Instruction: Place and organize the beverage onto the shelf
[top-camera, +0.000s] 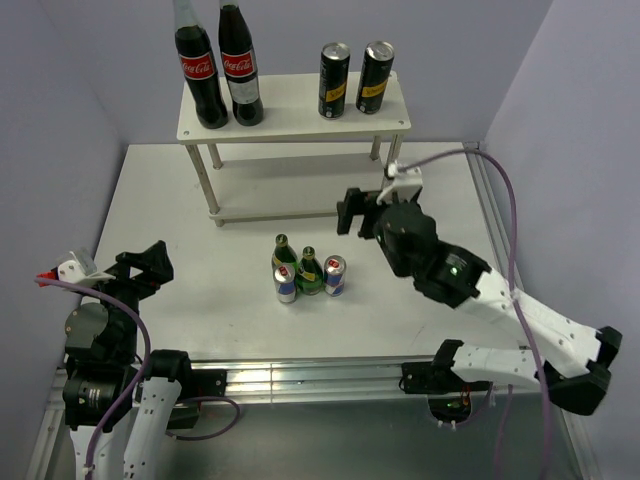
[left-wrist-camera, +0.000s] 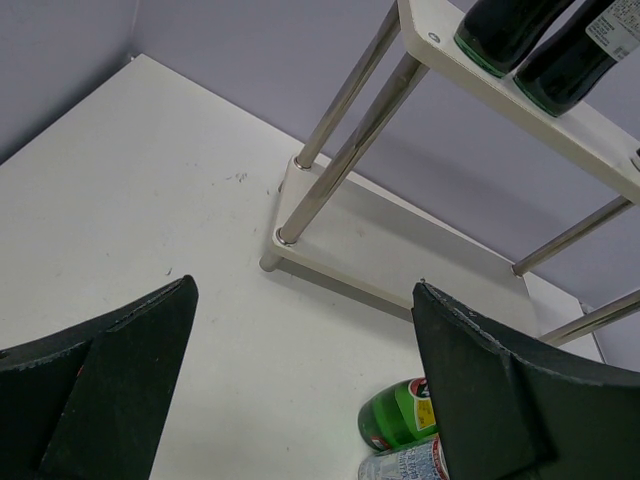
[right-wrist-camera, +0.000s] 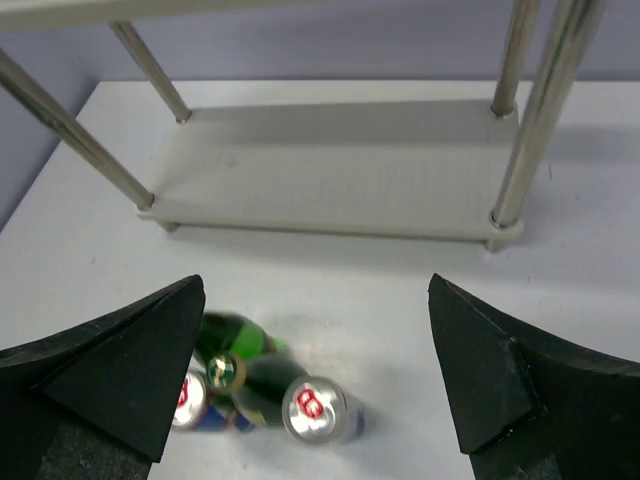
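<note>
Your right gripper (top-camera: 356, 212) hangs with its jaws spread wide and nothing between them. It is in front of the shelf (top-camera: 293, 118), near its right-hand legs and above the table (top-camera: 200, 310). Your left gripper (top-camera: 145, 262) is wide and empty too, high up near the table's near left corner and well apart from the drinks.

On the shelf's top board, two black cans (top-camera: 334, 80) with yellow labels stand upright side by side at the right end. Two cola bottles (top-camera: 200, 70) stand at the left end.

Four drinks stand in a tight cluster on the table in front of the shelf: two green bottles (top-camera: 283, 255) and two blue-and-silver cans (top-camera: 335, 275) (whether they touch, you cannot tell from above). In your right wrist view the cluster sits low, nearer the left finger (right-wrist-camera: 110, 370), with one can top (right-wrist-camera: 310, 408) showing a red mark.
</note>
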